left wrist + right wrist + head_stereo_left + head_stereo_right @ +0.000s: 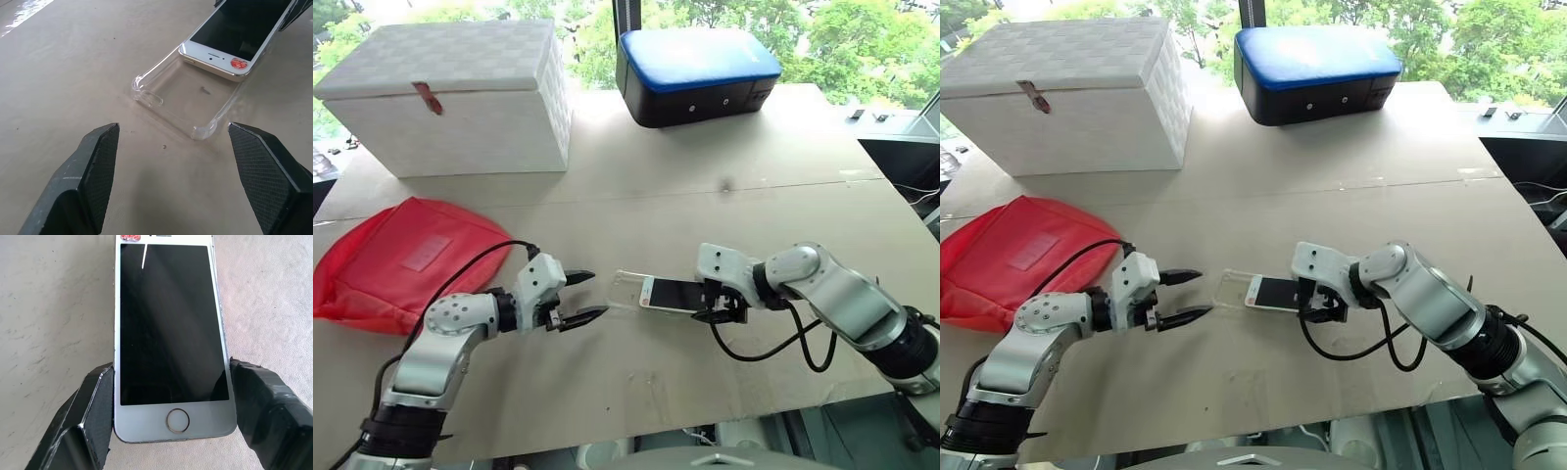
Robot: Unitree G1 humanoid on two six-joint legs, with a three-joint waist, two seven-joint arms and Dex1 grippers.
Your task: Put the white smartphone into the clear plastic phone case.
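On the broad tan table (636, 196) we have a white woven box (460, 98) at about eleven o'clock, a blue-topped black case (697, 73) at about one o'clock and a red bag (401, 257) at nine o'clock, all well apart from the work. Near the middle of the table lies the clear plastic phone case (181, 100), open side up, and the white smartphone (672, 293) sits screen up with its earpiece end already over the case's three o'clock end; the case's nine o'clock half is still bare. Our right gripper (719, 305) has its two fingers pressed against the phone's long edges near the home button, so we read it as holding the phone. Our left gripper (583, 296) hovers just beside the case's nine o'clock end, its fingers spread wide and holding nothing. We judge that we are mid-insertion: the phone is part-way in. The next move likely calls for sliding the phone toward nine o'clock while the left gripper steadies the light case, which could otherwise skid.
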